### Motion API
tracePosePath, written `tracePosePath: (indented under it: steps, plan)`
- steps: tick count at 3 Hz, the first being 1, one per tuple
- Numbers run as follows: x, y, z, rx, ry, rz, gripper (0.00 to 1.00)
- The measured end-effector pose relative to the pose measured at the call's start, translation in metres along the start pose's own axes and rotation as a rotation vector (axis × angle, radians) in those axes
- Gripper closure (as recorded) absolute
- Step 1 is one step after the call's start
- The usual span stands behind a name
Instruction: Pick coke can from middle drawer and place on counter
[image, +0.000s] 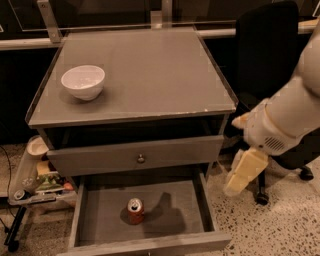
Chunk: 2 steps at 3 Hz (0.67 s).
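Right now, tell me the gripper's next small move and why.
Probably swing the gripper left, over the open middle drawer. It hangs outside the drawer's right wall, and the coke can stands upright near the middle of the drawer floor, untouched.

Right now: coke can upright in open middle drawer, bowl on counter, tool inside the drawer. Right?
No. The camera view shows the tool outside the middle drawer, off to the side of the cabinet. The coke can upright in it and the bowl on the counter are correct.
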<state>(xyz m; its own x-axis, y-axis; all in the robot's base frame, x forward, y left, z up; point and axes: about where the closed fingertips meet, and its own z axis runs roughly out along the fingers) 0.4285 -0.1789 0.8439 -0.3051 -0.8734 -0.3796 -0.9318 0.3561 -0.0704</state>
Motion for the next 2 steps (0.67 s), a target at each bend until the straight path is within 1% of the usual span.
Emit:
tracePosePath:
  steps: [1,2]
  plan:
    - [-0.0082,0.0124,0.0500,-0.126,-0.089,0.040,0.00]
    - [-0.0092,0.0134,0.0543,-0.142,-0.099,0.048,0.00]
